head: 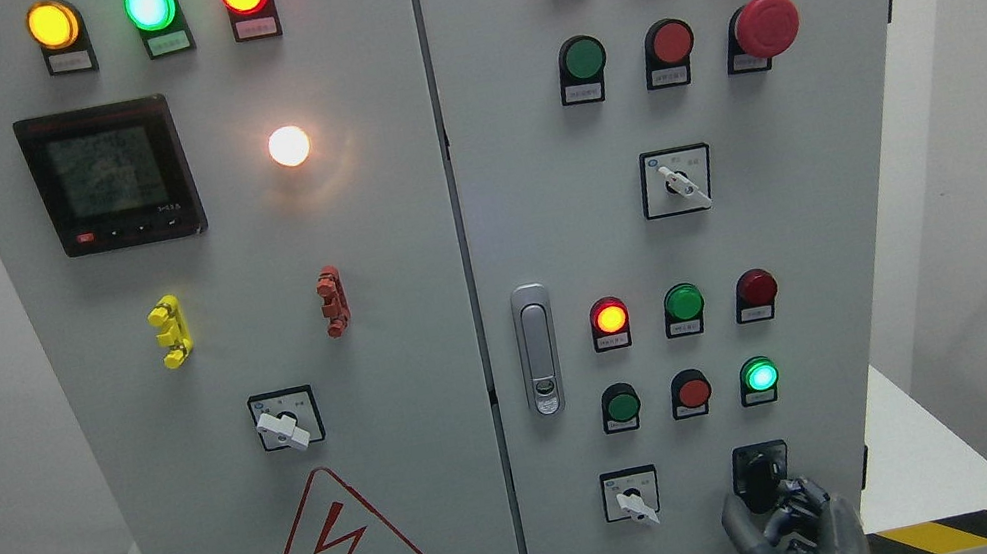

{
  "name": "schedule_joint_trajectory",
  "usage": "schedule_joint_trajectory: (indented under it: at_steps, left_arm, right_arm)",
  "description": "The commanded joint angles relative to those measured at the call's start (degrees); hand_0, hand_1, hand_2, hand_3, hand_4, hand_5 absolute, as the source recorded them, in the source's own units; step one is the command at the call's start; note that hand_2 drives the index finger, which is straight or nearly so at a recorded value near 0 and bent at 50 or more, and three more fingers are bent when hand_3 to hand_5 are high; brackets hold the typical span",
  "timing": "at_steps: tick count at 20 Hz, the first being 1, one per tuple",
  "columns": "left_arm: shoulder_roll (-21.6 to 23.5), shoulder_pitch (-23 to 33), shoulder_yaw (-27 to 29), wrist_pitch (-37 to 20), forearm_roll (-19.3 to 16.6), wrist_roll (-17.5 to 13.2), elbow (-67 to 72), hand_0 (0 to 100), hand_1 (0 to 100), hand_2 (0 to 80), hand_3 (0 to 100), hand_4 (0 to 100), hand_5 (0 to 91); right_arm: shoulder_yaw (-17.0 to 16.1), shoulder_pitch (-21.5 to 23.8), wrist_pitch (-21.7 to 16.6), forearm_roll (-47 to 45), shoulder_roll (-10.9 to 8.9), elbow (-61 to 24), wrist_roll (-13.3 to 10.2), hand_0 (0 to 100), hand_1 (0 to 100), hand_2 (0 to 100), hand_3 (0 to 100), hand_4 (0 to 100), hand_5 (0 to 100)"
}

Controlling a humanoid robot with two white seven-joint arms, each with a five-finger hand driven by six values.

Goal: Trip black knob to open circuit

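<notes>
Grey robot hand (794, 523) at round black rotary knob (759, 479)
Rising from the bottom edge, right of middle, its curled fingers pinch the knob low on the pale grey cabinet door (843, 185).

Single head view, facing the grey control cabinet (422, 330) head-on, close, level with its doors

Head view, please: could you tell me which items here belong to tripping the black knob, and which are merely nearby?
Job:
black knob
right hand, its fingers at the knob

Nearby only:
white selector switch
door handle
red mushroom button
meter display
</notes>
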Motion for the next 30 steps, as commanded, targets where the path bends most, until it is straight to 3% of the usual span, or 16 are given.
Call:
schedule_joint_trajectory:
  at_steps: [1, 30]
  left_arm:
    - [0.0, 0.0, 0.0, 0.0, -1.8, 0.0, 0.1, 12, 39, 0.0, 0, 0, 0.0]
    - [0.0, 0.0, 0.0, 0.0, -1.8, 0.0, 0.0, 12, 39, 0.0, 0, 0, 0.0]
  right_arm:
    - [-0.3, 0.0, -1.8, 0.3, -0.01, 0.0, -0.2, 37, 83, 56, 88, 85, 94]
    - [-1.6, 0.0, -2.0, 1.0, -0.45, 0.0, -0.2, 37, 83, 53, 86, 84, 94]
